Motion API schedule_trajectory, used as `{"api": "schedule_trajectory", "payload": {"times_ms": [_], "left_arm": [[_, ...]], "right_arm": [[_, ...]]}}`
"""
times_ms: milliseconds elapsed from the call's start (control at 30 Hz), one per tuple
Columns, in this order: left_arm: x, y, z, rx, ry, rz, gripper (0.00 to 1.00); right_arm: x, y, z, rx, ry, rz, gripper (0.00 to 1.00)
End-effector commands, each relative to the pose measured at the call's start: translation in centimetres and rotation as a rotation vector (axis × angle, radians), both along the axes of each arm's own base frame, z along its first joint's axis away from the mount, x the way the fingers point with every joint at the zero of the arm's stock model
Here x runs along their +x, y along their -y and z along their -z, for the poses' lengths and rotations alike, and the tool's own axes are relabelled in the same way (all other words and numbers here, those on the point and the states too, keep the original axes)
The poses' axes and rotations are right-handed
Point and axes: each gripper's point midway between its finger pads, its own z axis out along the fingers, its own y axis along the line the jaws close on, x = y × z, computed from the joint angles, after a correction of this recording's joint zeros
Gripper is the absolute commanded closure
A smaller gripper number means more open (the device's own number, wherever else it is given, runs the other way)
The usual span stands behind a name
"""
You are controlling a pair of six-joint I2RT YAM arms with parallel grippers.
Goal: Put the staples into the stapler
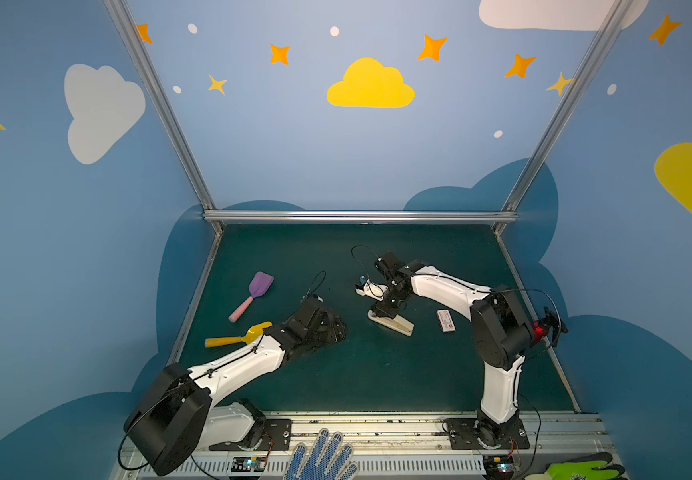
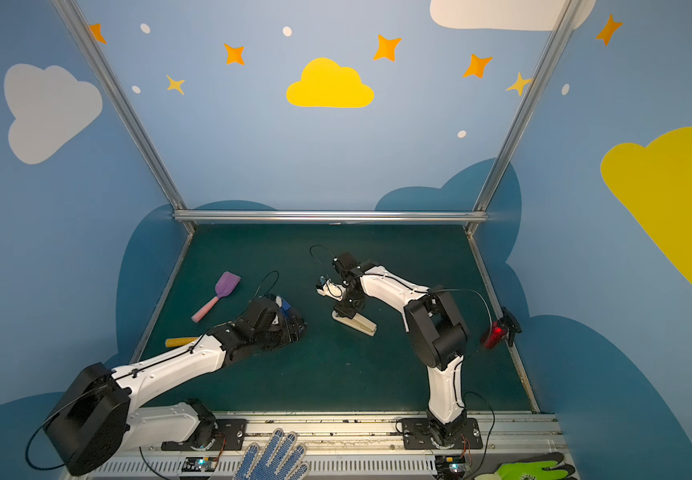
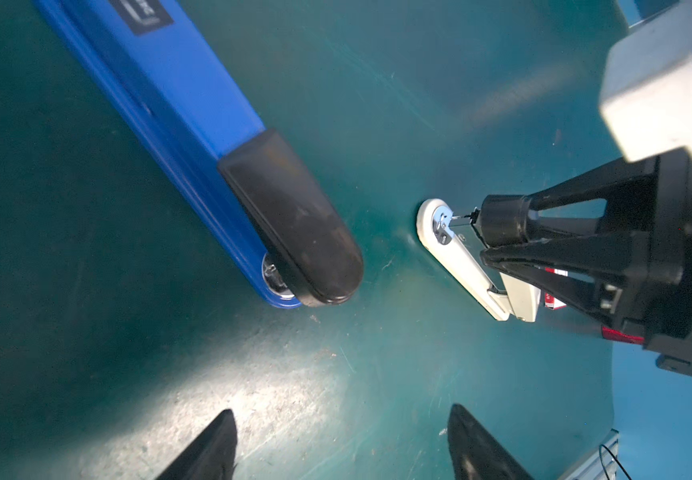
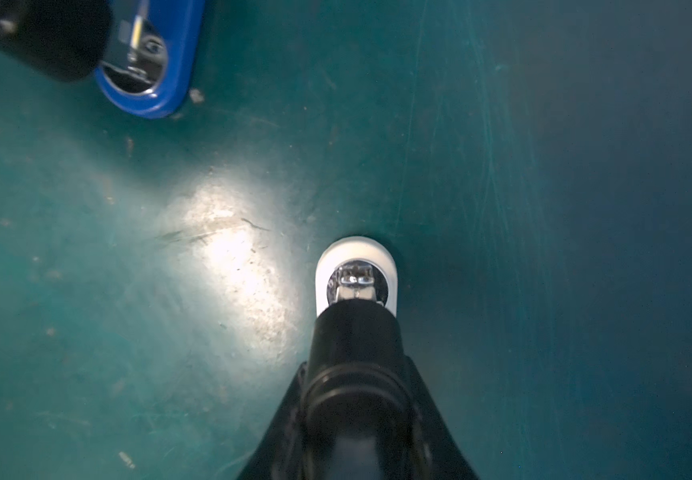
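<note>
R hand (image 3: 498,230): pinching white stapler (image 1: 396,324) by its black top end; fingertip contact hidden.
L hand (image 3: 342,415): fingers spread, empty, low over bench (image 1: 377,374).
Blue stapler (image 3: 194,124): near L hand; cut off in wrist views.
Staples box (image 1: 446,321): flat on bench, near white stapler, R-arm side; print unreadable.

White, red-marked staples box (image 1: 445,321) lies flat, just right of the beige, black-tipped stapler (image 1: 398,325) — not touching.
</note>
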Motion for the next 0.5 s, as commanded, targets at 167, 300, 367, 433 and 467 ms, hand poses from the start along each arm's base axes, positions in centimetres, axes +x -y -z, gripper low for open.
{"api": "schedule_trajectory", "payload": {"times_ms": [167, 300, 367, 433, 467], "left_arm": [[1.2, 0.2, -4.0, -0.29, -0.003, -0.031, 0.45], [1.3, 0.7, -5.8, -0.361, 0.011, 0.01, 0.45], [1.3, 1.6, -7.1, -0.394, 0.018, 0.054, 0.44], [1.3, 2.3, -7.7, -0.416, 0.011, 0.088, 0.42], [1.4, 2.5, -7.9, -0.425, 0.007, 0.101, 0.41]], "right_arm": [[-3.1, -2.2, -9.0, 0.281, 0.099, -0.173, 1.0], [-5.5, -2.8, -10.8, 0.371, 0.127, -0.328, 1.0], [-6.9, -3.1, -11.7, 0.429, 0.151, -0.428, 1.0], [-7.6, -3.3, -12.5, 0.475, 0.17, -0.459, 1.0], [-7.7, -3.4, -13.1, 0.492, 0.183, -0.463, 1.0]]}}
